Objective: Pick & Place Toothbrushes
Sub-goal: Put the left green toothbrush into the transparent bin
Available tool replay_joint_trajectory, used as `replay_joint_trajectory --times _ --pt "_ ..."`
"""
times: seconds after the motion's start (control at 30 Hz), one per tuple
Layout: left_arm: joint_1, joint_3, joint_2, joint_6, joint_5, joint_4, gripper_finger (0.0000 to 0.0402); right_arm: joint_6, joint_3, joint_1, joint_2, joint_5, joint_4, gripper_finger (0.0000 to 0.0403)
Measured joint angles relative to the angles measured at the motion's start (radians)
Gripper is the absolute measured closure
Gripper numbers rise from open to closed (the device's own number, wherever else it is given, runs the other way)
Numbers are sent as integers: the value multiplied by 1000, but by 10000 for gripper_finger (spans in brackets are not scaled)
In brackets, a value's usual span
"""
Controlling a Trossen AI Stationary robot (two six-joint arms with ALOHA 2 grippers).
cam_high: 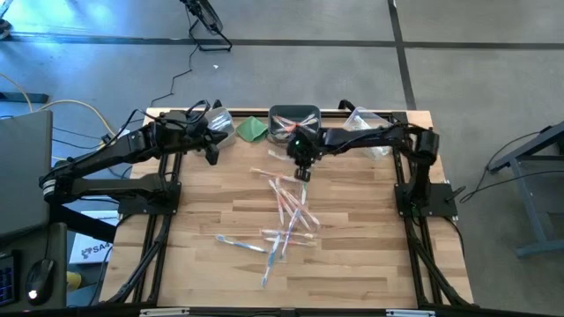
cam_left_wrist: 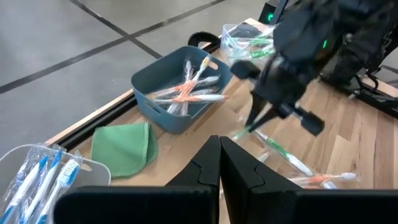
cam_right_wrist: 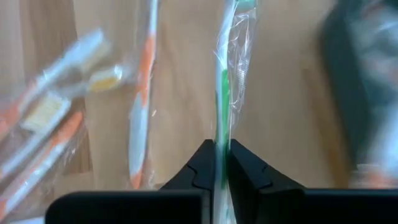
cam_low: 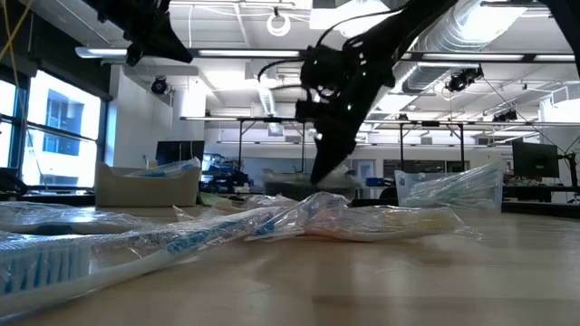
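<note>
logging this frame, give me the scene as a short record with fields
right gripper: shut on green toothbrush, near the blue bin
left gripper: shut, empty, above the table's back left
blue bin contents: orange toothbrushes
clear bins: one by each back corner, toothbrushes inside
loose toothbrushes: scattered mid-table
green cloth: beside blue bin

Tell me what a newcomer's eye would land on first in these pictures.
First, the right gripper near the table's middle back, shut on a wrapped green toothbrush. Next, the loose heap of wrapped toothbrushes scattered across the wooden table. Then the blue bin at the back edge, already holding orange ones, with a folded green cloth beside it.
</note>
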Motion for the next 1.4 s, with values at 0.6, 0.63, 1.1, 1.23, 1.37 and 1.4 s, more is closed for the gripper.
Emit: replay_joint_trajectory --times 0.6,0.63,1.1,1.23,1.37,1.4 --pt "0 0 0 25 0 30 401 60 3 -193 -404 202 -340 388" --pt "0 0 0 30 0 30 401 62 3 -205 -414 216 -380 388" --pt "0 0 0 62 1 29 401 54 3 -429 -428 284 -873 388" --pt "0 0 0 62 1 29 401 55 3 -474 -428 273 -927 388" --pt "0 0 0 62 1 29 401 55 3 -506 -428 189 -929 388" --pt "0 0 0 62 1 29 401 55 3 -513 -428 182 -928 388"
